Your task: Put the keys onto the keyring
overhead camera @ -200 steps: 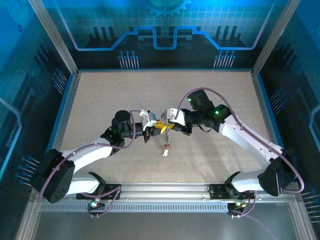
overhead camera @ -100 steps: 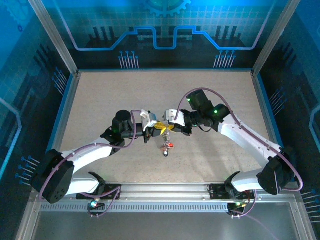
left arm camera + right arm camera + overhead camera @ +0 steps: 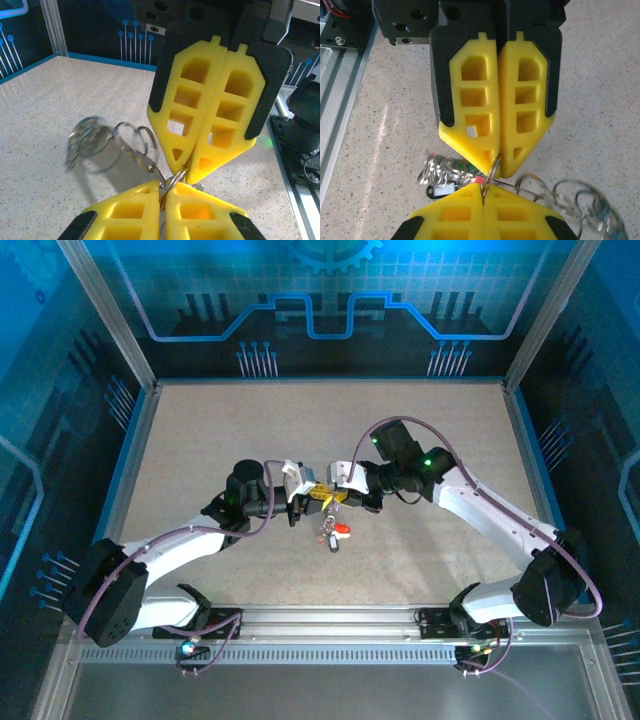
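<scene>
keyring (image 3: 491, 174) mostly hidden (just a thin arc shows), pinched where the closed left gripper (image 3: 499, 167) and closed right gripper (image 3: 483, 192) meet tip to tip; blurred keys (image 3: 333, 533) dangle beneath, toward the worktop (image 3: 200, 440) near edge.

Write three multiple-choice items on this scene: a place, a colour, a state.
1. Where do the left gripper and right gripper meet?
A. far left corner
B. over the middle of the table
C. over the near rail

2. What colour are the grippers' fingers?
A. green
B. white
C. yellow

3. How do the left gripper's jaws stand?
A. shut on the ring
B. wide open
C. shut on a cloth

Answers: 1 B, the overhead view shows them tip to tip at mid-table; 2 C, both wrist views show yellow; 3 A, the thin ring sits pinched in the closed seam.
</scene>
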Controlling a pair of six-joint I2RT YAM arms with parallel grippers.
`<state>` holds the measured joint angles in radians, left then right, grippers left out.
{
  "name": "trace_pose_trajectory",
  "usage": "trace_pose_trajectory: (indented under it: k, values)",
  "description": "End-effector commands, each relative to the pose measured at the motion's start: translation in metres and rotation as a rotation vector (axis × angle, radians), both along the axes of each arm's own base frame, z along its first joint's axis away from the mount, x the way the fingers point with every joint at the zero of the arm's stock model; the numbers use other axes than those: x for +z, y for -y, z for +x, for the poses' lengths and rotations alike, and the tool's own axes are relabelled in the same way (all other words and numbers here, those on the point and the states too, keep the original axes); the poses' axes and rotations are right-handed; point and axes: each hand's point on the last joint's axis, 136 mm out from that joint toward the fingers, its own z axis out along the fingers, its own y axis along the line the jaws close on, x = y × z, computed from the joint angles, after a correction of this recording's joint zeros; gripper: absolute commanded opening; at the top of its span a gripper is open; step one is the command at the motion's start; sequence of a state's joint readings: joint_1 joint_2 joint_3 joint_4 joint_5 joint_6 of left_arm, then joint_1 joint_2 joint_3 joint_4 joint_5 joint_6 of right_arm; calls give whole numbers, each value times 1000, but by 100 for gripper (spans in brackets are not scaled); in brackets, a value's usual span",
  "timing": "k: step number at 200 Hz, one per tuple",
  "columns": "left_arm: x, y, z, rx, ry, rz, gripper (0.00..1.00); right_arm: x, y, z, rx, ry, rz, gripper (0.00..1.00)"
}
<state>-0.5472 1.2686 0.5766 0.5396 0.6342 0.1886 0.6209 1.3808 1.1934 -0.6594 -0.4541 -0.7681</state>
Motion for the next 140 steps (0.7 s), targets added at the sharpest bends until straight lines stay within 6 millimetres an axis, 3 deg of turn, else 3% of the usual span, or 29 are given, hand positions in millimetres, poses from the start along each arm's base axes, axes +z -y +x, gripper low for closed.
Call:
trace_pose_trajectory:
  k: [1, 25, 48, 61, 75, 140]
  values:
    - [18, 7, 0, -31, 55, -12, 9, 18, -11, -9, 59, 8, 63, 0]
    - [17, 7, -2, -33, 47, -3, 9, 22, -9, -8, 53, 1, 84, 0]
    - [17, 7, -5, -41, 70, 1, 0, 23, -8, -7, 39, 4, 92, 0]
    - [21, 6, -7, -41, 82, -10, 0, 24, -7, -5, 26, 1, 108, 12]
    - [27, 4, -8, -31, 100, -35, 0, 27, -5, -4, 20, -19, 138, 19]
    - [37, 2, -8, -15, 98, -100, 0, 31, 11, -3, -27, -57, 219, 22]
